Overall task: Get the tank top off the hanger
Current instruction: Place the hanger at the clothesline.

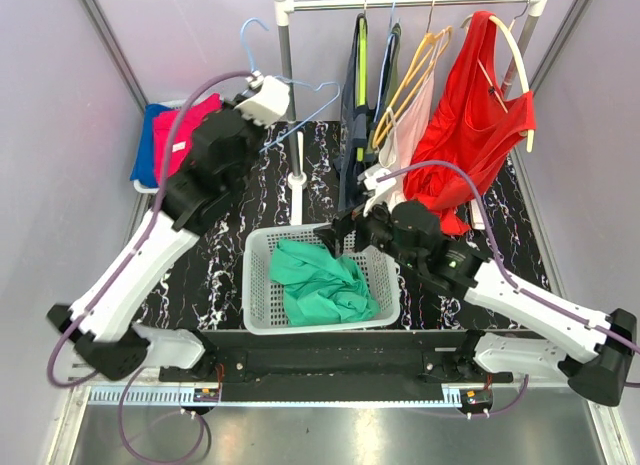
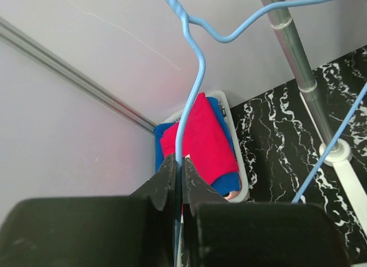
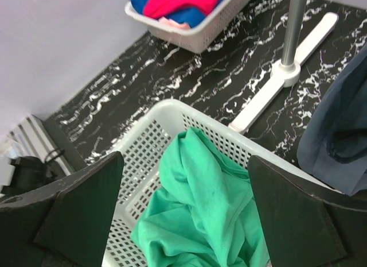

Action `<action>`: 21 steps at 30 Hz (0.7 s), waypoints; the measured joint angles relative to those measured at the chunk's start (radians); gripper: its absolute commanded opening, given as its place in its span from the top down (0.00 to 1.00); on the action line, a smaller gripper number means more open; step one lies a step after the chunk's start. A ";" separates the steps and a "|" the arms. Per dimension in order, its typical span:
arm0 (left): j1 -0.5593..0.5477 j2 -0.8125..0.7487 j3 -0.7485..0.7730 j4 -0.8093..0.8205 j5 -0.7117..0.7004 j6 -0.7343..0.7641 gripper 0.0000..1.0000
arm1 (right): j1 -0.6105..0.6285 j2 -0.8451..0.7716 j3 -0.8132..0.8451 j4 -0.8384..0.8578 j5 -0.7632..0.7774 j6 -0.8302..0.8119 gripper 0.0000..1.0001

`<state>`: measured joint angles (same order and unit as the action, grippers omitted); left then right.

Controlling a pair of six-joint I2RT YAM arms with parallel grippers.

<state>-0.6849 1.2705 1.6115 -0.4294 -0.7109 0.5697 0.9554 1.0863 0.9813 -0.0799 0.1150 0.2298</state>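
two white-and-black arms (image 1: 140,275) with looped purple cables (image 1: 172,137)

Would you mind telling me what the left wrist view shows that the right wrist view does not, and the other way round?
Only the left wrist view shows the blue hanger, pinched in the shut left tool. Only the right wrist view shows the green tank top lying in the white mesh basket, the open right tool above it, and a navy garment hanging at the right. Both show the side basket of red and blue clothes, the rack pole and the marbled table.
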 measured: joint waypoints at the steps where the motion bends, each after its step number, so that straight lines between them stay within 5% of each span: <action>1: -0.005 0.036 0.027 0.000 -0.013 0.014 1.00 | 0.000 -0.012 0.000 0.000 0.000 0.003 0.00; 10: -0.036 0.277 0.207 0.121 -0.132 0.195 1.00 | 0.000 -0.176 -0.037 -0.013 0.003 0.033 0.00; 21: -0.055 0.452 0.276 0.530 -0.209 0.571 1.00 | 0.000 -0.301 -0.103 -0.033 0.007 0.042 0.00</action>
<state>-0.7395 1.7222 1.8877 0.1009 -0.9195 1.1404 0.9554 0.7853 0.8783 -0.1131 0.1223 0.2718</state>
